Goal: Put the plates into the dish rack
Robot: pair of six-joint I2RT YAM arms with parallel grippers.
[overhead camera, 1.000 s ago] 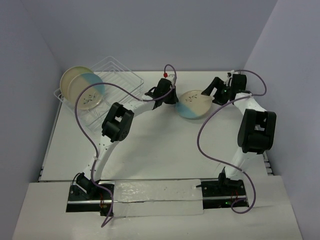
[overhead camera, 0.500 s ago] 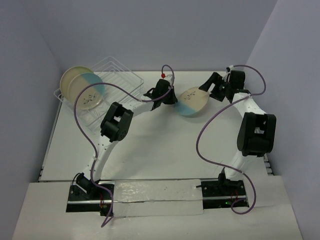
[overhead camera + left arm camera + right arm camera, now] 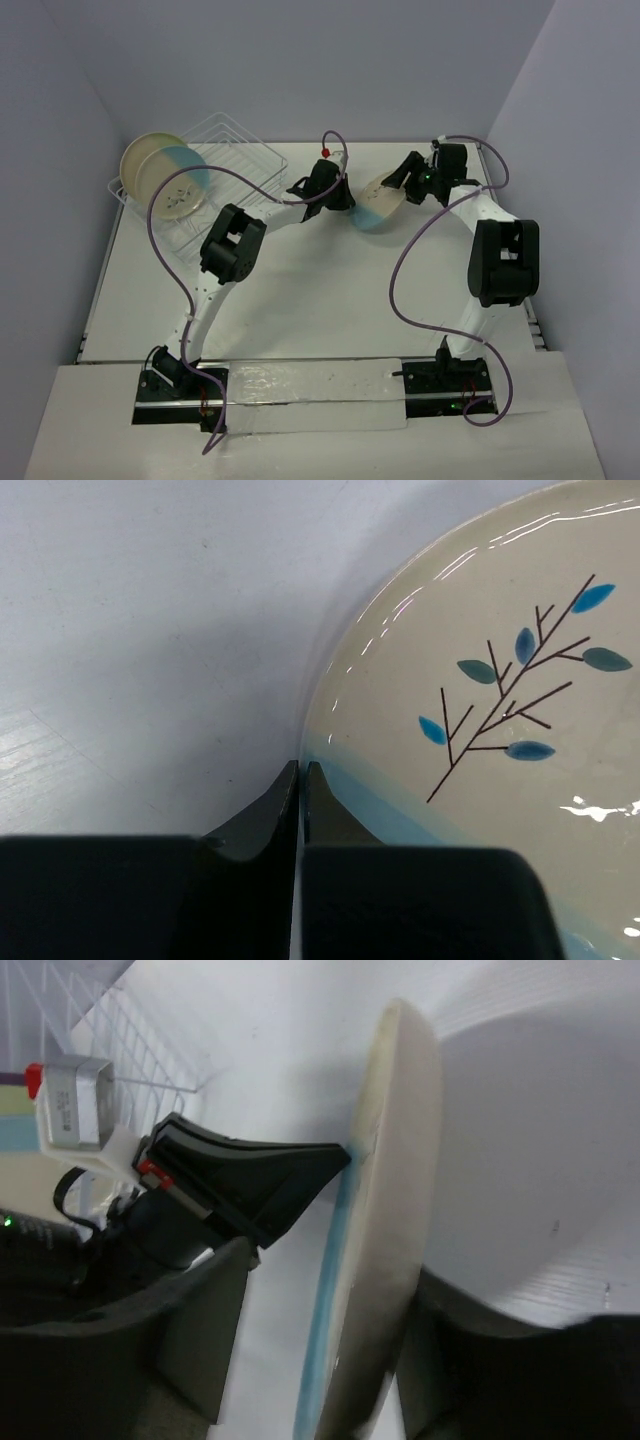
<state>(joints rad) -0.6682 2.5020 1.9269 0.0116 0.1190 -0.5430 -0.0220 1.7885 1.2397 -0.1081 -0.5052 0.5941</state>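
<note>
The right jaws are closing on a round cream-and-blue ceramic plate (image 3: 380, 204) edgewise; closed left jaws touching its rim could then lever it loose.

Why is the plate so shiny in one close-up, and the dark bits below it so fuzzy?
Left wrist view: the glazed plate shows white streaks of glare near its rim; the left gripper is dark and blurred, probably too close to the lens. Right wrist view: the right gripper is likewise soft, the plate's edge sharper. Top external view: light is even, shadows faint.
</note>
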